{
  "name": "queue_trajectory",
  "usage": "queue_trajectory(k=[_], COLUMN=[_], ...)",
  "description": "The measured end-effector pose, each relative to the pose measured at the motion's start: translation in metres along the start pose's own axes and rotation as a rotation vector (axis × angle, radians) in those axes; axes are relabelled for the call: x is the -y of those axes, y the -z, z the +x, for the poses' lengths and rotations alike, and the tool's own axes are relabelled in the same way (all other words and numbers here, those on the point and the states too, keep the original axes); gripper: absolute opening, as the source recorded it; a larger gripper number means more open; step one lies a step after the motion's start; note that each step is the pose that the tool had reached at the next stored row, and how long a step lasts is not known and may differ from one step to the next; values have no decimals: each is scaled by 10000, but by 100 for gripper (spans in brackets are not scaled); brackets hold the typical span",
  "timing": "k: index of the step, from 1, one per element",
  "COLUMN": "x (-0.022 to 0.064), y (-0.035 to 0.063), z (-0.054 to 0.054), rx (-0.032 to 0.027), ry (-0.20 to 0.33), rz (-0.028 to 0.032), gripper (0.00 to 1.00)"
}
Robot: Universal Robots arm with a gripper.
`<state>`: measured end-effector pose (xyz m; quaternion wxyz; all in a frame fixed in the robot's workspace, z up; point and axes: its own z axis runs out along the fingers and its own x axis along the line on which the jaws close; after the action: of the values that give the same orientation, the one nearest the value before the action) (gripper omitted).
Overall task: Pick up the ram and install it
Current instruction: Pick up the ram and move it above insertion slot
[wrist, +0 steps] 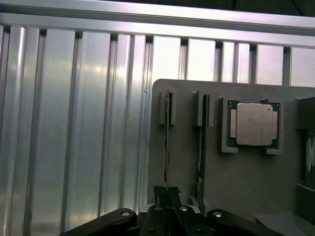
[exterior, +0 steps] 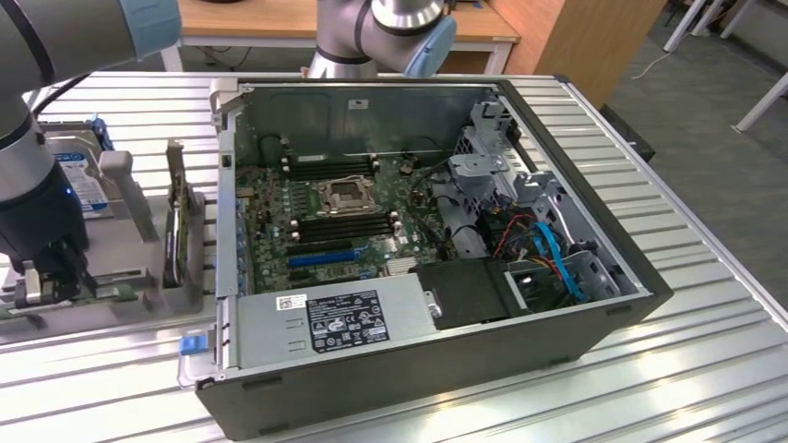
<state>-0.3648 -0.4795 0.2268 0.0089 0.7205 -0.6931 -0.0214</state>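
Note:
The ram (wrist: 167, 142) is a thin green stick seen edge-on, standing in a slot of the grey holder (wrist: 246, 172). My gripper (wrist: 168, 192) is shut on the near end of it, one finger on each face. A second green stick (wrist: 201, 147) stands in the neighbouring slot, untouched. In the exterior view my gripper (exterior: 52, 277) reaches down to that holder (exterior: 74, 318) at the exterior view's left, beside the open computer case (exterior: 591, 314). The motherboard's black memory slots (exterior: 345, 231) lie inside the case, above and below the processor socket (exterior: 345, 194).
A processor chip (wrist: 253, 124) lies in a pocket of the holder beside the sticks. A dark expansion card (exterior: 185, 231) and a hard drive with a blue label (exterior: 80, 175) stand upright between my arm and the case wall. The table is ribbed metal (exterior: 689, 369).

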Motion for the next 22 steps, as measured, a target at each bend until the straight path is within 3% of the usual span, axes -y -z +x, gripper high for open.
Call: queue_trajectory(k=[22], x=[6], y=[324], z=[-5], rx=[8], ry=[-188], rz=[3], gripper=[12])
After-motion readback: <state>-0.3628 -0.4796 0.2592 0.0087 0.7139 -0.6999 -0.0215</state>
